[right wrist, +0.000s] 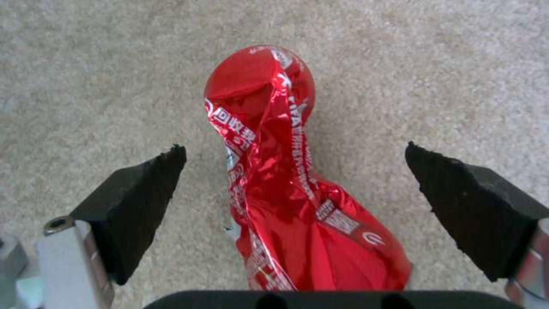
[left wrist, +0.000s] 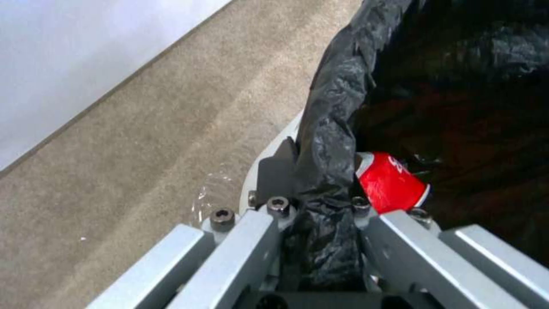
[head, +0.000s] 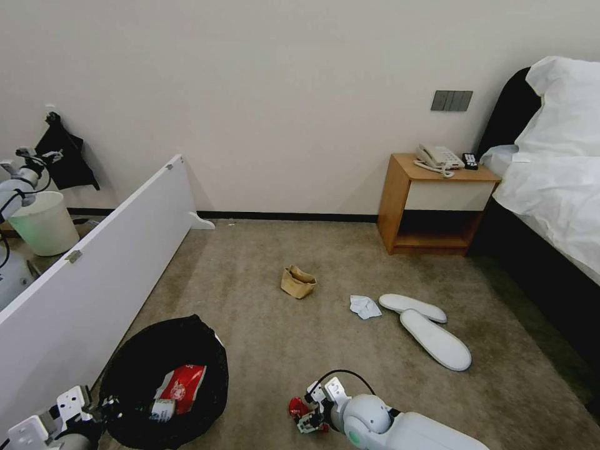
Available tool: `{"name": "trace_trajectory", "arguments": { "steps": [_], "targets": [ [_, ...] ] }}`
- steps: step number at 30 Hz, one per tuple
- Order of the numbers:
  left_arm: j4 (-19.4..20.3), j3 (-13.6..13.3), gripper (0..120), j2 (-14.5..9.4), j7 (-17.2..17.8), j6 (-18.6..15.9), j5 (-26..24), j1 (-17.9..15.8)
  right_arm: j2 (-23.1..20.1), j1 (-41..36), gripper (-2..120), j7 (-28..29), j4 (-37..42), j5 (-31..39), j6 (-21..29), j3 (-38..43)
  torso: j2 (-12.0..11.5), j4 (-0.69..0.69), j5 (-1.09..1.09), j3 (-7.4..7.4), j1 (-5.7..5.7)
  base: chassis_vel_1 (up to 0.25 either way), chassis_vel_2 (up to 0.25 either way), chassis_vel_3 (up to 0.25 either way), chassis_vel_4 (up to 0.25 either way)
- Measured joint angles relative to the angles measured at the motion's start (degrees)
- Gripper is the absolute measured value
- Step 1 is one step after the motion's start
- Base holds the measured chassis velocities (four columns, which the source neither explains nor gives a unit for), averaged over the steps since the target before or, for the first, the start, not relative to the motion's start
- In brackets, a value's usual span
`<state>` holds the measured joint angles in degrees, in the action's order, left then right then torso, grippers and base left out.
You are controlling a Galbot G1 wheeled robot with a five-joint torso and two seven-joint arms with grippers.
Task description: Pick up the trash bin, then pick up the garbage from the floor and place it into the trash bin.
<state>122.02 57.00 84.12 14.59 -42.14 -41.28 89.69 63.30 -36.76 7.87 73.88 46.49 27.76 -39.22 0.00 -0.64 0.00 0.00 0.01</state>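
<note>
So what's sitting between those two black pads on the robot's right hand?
In the right wrist view, a crushed red can lies on the carpet between the open right gripper pads, touching neither.

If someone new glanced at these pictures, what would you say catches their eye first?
Probably the crushed red can lying on the beige carpet, straddled by the open right gripper near the robot's base. Next, the black-lined trash bin to its left, whose rim is pinched by the left gripper, with a red-white snack packet already inside. Farther off, two white slippers, a tissue and a brown paper bag wait on the carpet.
</note>
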Motion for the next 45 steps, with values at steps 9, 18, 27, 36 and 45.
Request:
{"name": "trace_trajectory", "arguments": {
  "steps": [9, 18, 27, 36, 45],
  "targets": [
    [-0.4, -0.1, 2, -0.1, 0.0, 0.0, 0.1, -0.1, 2.7, 0.0, 93, -1.1, -3.4, -1.5, -1.1, -0.1, 0.0, 0.0, 0.0, 0.0, 0.0, 0.0, 0.0, 0.0, 0.0],
    [-0.7, -0.4, 2, -0.2, -0.1, 0.0, 0.2, -0.2, 3.3, -0.5, 82, -1.5, -5.1, -2.4, -1.6, -0.1, 0.0, 0.0, -0.01, 0.0, 0.0, 0.0, 0.0, 0.0, 0.0],
    [-0.9, -0.7, 2, -0.1, -0.1, 0.0, 0.5, -0.3, 4.0, -0.8, 44, -2.7, -6.9, -3.9, -3.0, 0.1, 0.0, 0.0, 0.0, 0.0, 0.0, 0.0, 0.0, 0.0, 0.0],
    [-1.2, -1.1, 2, 0.1, -0.2, 0.0, 1.0, -0.4, 3.0, -0.9, 21, -2.8, -6.3, -4.0, -3.4, 0.3, 0.0, 0.0, 0.0, 0.0, 0.0, 0.0, 0.0, 0.0, 0.0],
    [-0.9, -1.3, 2, 0.1, -0.2, 0.0, 1.1, -0.4, -0.5, -1.1, 14, -2.0, -0.7, -3.4, -4.4, 1.9, 0.0, -0.01, 0.0, 0.0, 0.0, 0.0, 0.0, 0.0, 0.0]
  ]
}}
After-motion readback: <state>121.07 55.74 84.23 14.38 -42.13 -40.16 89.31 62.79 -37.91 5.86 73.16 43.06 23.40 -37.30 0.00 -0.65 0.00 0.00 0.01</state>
